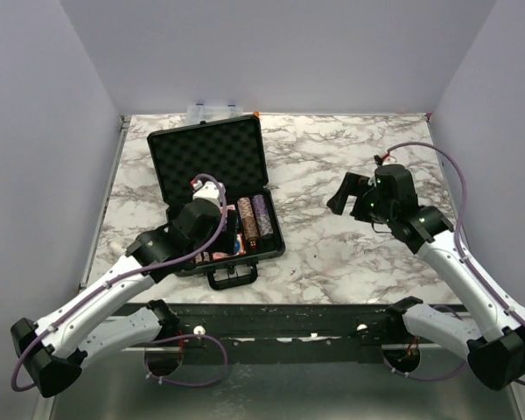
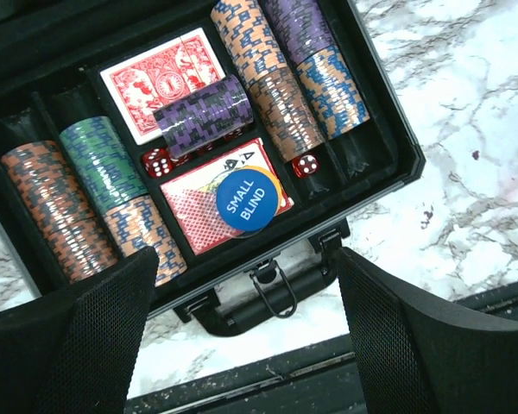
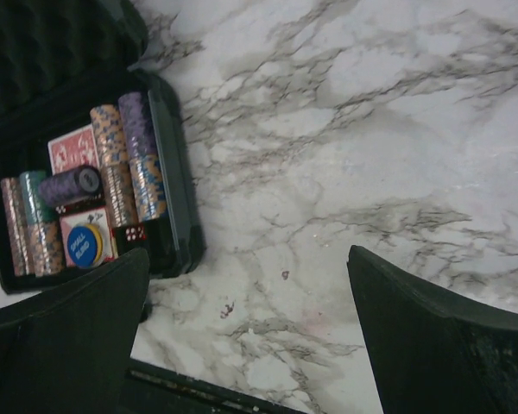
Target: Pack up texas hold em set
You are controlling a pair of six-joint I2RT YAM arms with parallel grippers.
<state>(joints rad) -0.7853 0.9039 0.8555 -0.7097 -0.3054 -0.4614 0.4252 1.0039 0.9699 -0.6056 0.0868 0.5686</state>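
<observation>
My left gripper (image 2: 244,267) hangs spread and empty over the open briefcase (image 1: 208,157), table left. The purple chip stack (image 2: 203,108) lies crosswise on the card decks (image 2: 164,82), just beyond its fingers. The right gripper (image 3: 248,257), also spread and empty, sits well off right.

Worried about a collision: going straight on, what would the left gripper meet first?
Likely the black hard briefcase, at its front rim by the handle, seen between the open jaws; depth is unclear.
</observation>
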